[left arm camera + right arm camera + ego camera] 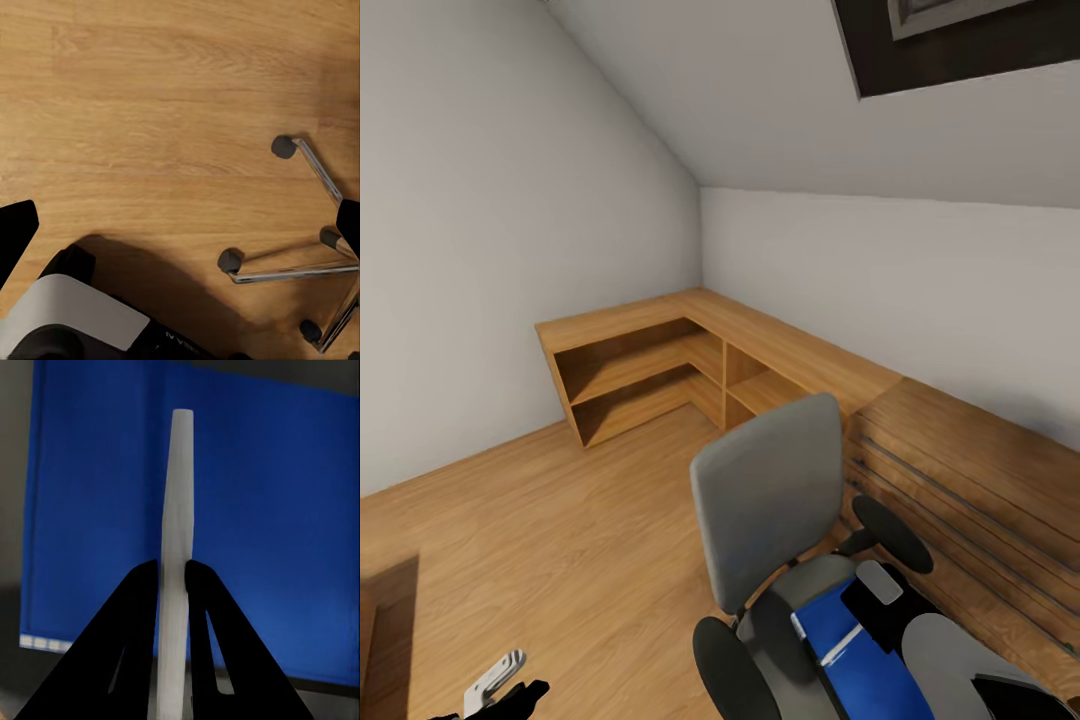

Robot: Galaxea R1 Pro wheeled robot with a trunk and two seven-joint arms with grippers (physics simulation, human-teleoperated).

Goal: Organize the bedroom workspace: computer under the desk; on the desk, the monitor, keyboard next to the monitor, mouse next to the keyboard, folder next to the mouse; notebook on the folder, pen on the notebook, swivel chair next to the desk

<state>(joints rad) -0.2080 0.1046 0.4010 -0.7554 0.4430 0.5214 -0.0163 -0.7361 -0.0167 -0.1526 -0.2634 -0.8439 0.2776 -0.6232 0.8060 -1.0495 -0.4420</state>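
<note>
Chair first: the swivel chair (770,510) stands at the near right, with a soft grey back shaped like a rounded slab and smooth black armrests. On its grey seat lies the folder (830,630), flat, bright blue and square-cornered. In the right wrist view the right gripper (174,574) has its two black pointed jaws pinching the pen (177,525), a thin, smooth, white stick. The pen stands out past the jaws and hangs over the blue folder; whether it touches the folder I cannot tell.

The left gripper (500,690) sits low at the near left, over the wood floor (560,540). Only one black tip shows at the edge of the left wrist view, so I cannot tell how its jaws stand. That view also shows the chair's shiny chrome legs (300,270) with little round black castors (229,261) on the floor.

Far off, a light-wood corner shelf (660,370) with open boxes hugs two white walls (510,220). Wooden slats (970,490) run just beside the chair on the right. Wide bare floor lies to the left of the chair.
</note>
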